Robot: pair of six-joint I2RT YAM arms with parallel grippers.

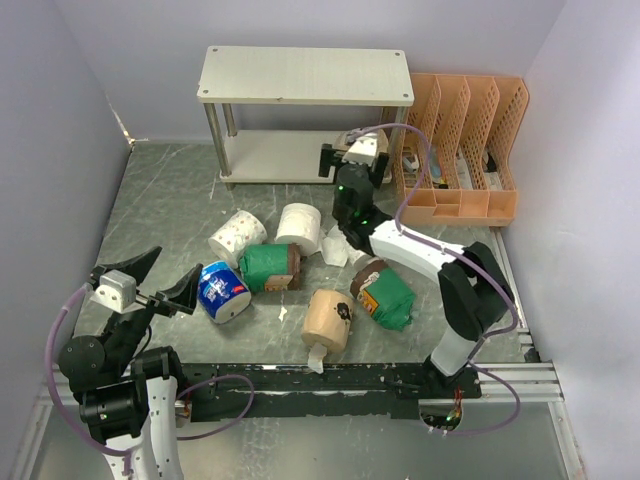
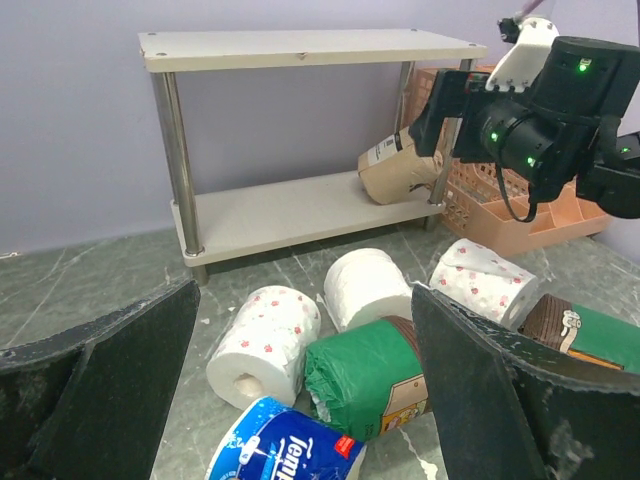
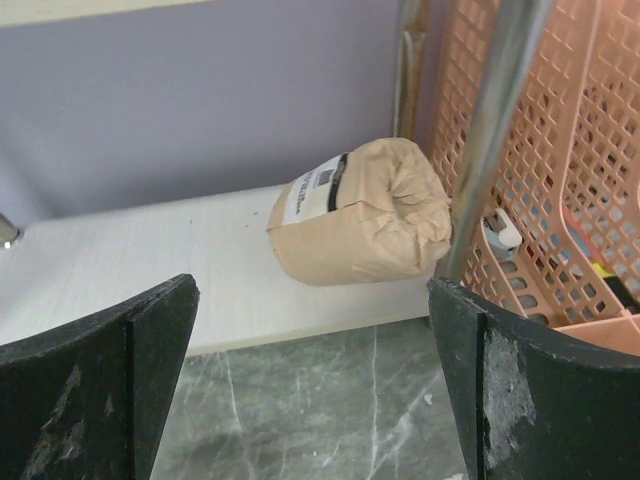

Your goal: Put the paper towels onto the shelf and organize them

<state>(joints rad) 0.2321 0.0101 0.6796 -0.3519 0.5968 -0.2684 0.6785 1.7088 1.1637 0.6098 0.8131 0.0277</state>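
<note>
The shelf [image 1: 305, 75] stands at the back, and a tan wrapped roll [image 3: 360, 215] lies on its lower board [image 3: 130, 265] at the right end, against a metal leg. My right gripper [image 1: 352, 160] hovers just in front of that roll, open and empty [image 3: 310, 300]. On the table lie several paper towels: a patterned white roll [image 1: 236, 237], a plain white one [image 1: 299, 226], a green-wrapped one [image 1: 268, 267], a blue-white one [image 1: 222, 291], a beige one [image 1: 327, 320] and a green-brown one [image 1: 385, 297]. My left gripper [image 1: 165, 280] is open beside the blue-white roll [image 2: 280, 445].
An orange perforated file organizer [image 1: 470, 150] stands right of the shelf, close to my right wrist. Another patterned roll [image 2: 480, 280] lies under the right arm. Pale lavender walls enclose the back and both sides. Paper scraps dot the marble tabletop [image 1: 160, 200].
</note>
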